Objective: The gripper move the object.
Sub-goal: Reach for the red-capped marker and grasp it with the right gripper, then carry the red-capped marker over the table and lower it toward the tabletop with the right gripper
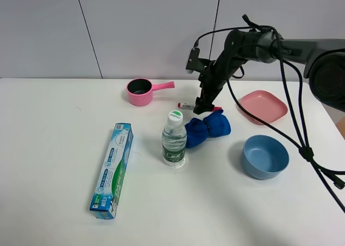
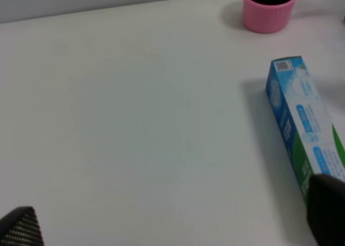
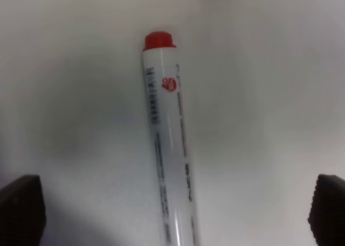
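The white marker pen (image 1: 187, 105) with red ends lies on the white table behind the blue cloth. In the right wrist view the marker pen (image 3: 170, 143) lies lengthwise between my two dark fingertips (image 3: 21, 205). My right gripper (image 1: 204, 106) hangs just above the pen's middle, open, one finger on each side and apart from it. My left gripper (image 2: 173, 216) is open and empty over bare table. It is out of the exterior high view.
A water bottle (image 1: 174, 141) and a blue cloth (image 1: 209, 128) sit just in front of the pen. A pink cup (image 1: 141, 91) stands at the back, a pink plate (image 1: 263, 106) and a blue bowl (image 1: 265, 156) at the right. A toothpaste box (image 1: 112, 170) lies at the left.
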You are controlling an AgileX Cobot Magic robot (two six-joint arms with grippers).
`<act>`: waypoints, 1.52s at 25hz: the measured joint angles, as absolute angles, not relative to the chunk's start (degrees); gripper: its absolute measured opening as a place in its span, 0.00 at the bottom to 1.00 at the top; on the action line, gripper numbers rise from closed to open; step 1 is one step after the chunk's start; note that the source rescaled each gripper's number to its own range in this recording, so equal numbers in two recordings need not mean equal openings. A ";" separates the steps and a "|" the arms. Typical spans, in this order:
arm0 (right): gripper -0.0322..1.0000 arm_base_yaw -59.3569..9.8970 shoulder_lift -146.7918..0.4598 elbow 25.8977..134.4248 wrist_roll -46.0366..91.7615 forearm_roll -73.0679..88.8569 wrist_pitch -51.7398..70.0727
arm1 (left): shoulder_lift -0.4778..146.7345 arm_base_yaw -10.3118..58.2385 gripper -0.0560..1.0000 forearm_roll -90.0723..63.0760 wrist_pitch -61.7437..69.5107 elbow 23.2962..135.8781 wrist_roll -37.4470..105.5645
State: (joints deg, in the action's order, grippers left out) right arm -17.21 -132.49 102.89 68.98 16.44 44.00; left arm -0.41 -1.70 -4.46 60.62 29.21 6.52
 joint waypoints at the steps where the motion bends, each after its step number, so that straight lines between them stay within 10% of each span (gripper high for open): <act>1: 1.00 -17.21 -132.89 102.89 69.02 17.06 43.66 | -0.41 -1.70 1.00 -4.46 60.62 29.21 6.52; 26: 0.85 -17.21 -137.73 102.89 69.41 25.25 42.08 | -0.41 -1.70 1.00 -4.46 60.62 29.21 6.52; 29: 0.68 -17.21 -137.80 102.94 69.41 24.97 42.15 | -0.41 -1.70 1.00 -4.46 60.62 29.21 6.52; 34: 0.08 -17.21 -137.80 103.12 69.41 23.05 42.02 | -0.41 -1.70 1.00 -4.46 60.62 29.21 6.52; 38: 0.03 -17.21 -137.28 103.19 69.41 21.60 40.97 | -0.41 -1.70 1.00 -4.46 60.62 29.21 6.52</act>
